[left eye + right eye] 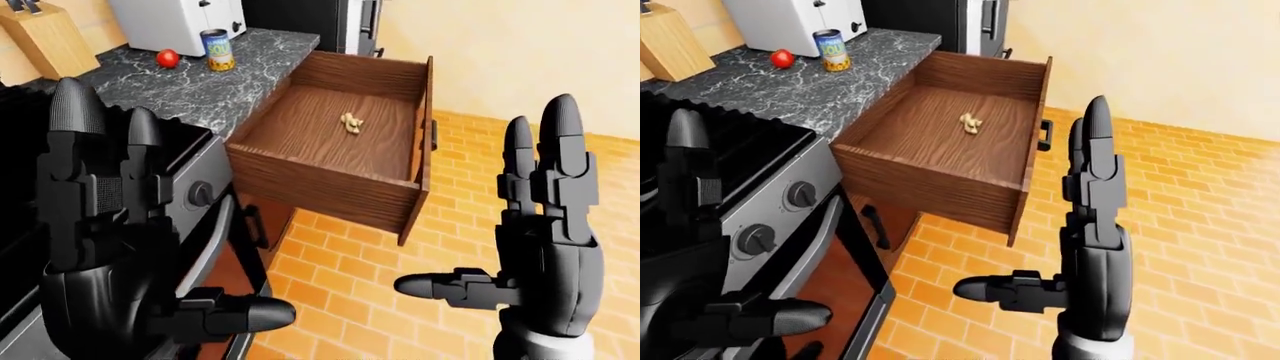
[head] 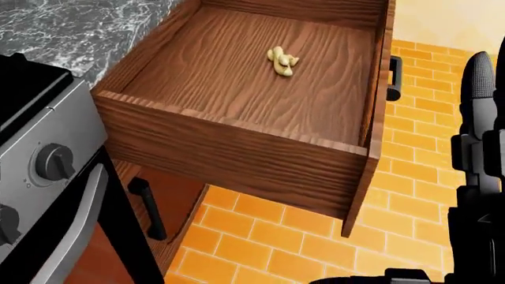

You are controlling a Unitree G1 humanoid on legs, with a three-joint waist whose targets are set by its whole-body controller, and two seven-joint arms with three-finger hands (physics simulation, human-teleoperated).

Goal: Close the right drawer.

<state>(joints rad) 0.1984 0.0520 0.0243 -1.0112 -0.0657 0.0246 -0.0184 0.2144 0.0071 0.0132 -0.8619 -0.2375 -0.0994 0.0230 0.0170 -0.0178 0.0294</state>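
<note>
The right drawer (image 1: 335, 146) stood pulled fully out from under the grey marble countertop (image 1: 190, 79), its wood box hanging over the orange brick floor (image 1: 470, 217). A small pale lump, prob. ginger (image 2: 282, 62), lay on the drawer bottom twd the far end, apart from every wall. A black handle (image 2: 393, 78) showed on the drawer front, at the right edge in the head view. Left of the drawer sat a stove (image 1: 770, 210) w/ round knobs (image 1: 802, 194); below the drawer, a cabinet door w/ a dark bar handle (image 2: 147, 208). On the far counter: a red tomato (image 1: 167, 58), a can (image 1: 217, 49), a white appliance (image 1: 175, 22) & a knife block (image 1: 45, 37) at far left. Both hands were raised near the camera, well apart from the drawer & holding nothing. Left hand (image 1: 120, 247): fingers straight up, spread, thumb out sideways. Right hand (image 1: 540, 247): same pose, fingers (image 1: 560, 142) extended upward, thumb pointing left, nothing touched.
</note>
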